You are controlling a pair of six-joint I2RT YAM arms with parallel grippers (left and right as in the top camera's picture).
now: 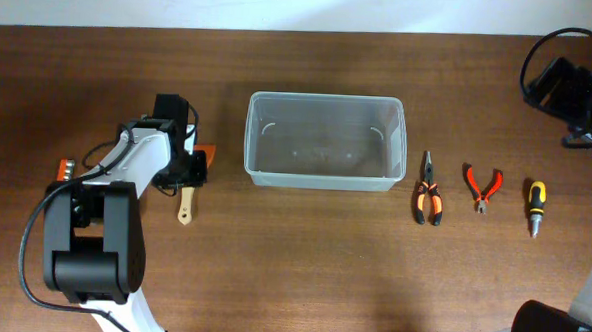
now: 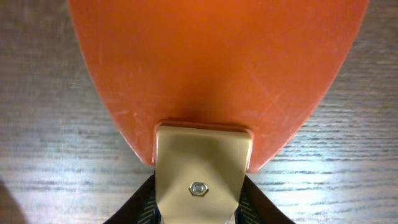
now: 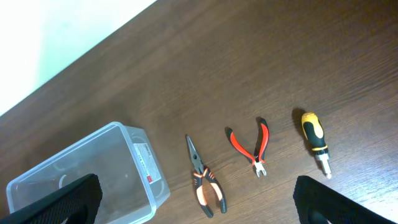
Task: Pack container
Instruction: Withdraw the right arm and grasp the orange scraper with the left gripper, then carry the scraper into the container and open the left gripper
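The container (image 1: 324, 142) is set upright at the middle of the table (image 1: 301, 276). At its 9 o'clock an orange scraper (image 2: 211, 68) is pinched at the handle by the jaws of the left gripper (image 1: 189, 168). At its 3 o'clock pliers (image 1: 429, 202), cutters (image 1: 482, 187) and a screwdriver (image 1: 536, 207) are laid in a row. The right gripper (image 3: 199, 202) is held at 2 o'clock, jaws spread wide

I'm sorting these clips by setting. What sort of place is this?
Probably an indoor lab or workshop bench set up for robot trials: a robot arm mounted at a dark wooden table, pliers and a screwdriver laid in a neat row, and a clear plastic container beside them.
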